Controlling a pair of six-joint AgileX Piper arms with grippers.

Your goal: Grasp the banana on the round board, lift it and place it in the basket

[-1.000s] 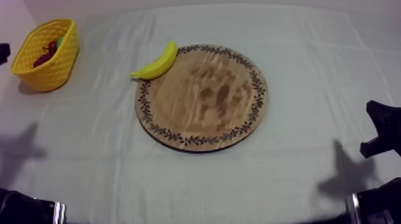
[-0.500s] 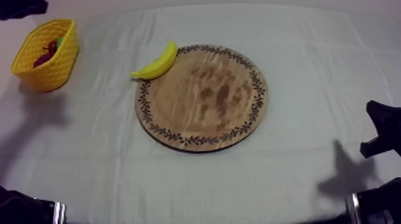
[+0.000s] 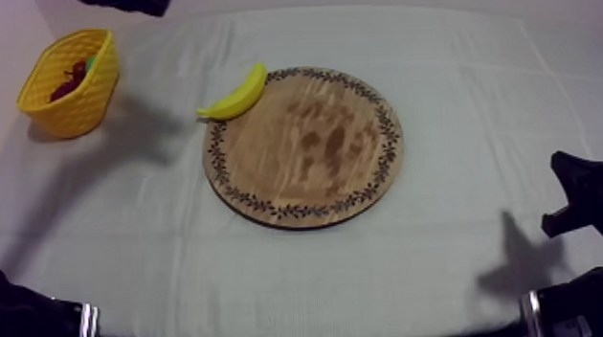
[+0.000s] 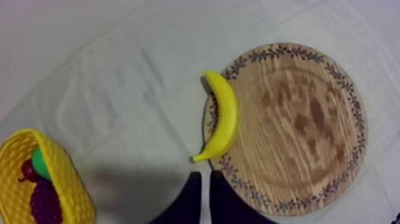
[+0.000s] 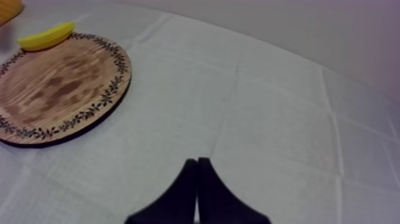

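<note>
Left claw [image 4: 203, 196] and right claw [image 5: 197, 190] both have fingers pressed together, holding nothing, above the worktop [image 4: 119, 89]. Wooden board [image 4: 297, 131] lies just beyond the left claw's tips and well apart from the right claw. Yellow basket [image 4: 68, 184] sits beside the left claw. Banana [image 4: 223, 119] lies just ahead of the left claw's tips, along the board's rim.

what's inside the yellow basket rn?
A bunch of grapes and a green fruit lie in the yellow basket. Its wall covers part of both, so what lies beneath or beside them cannot be seen.
</note>
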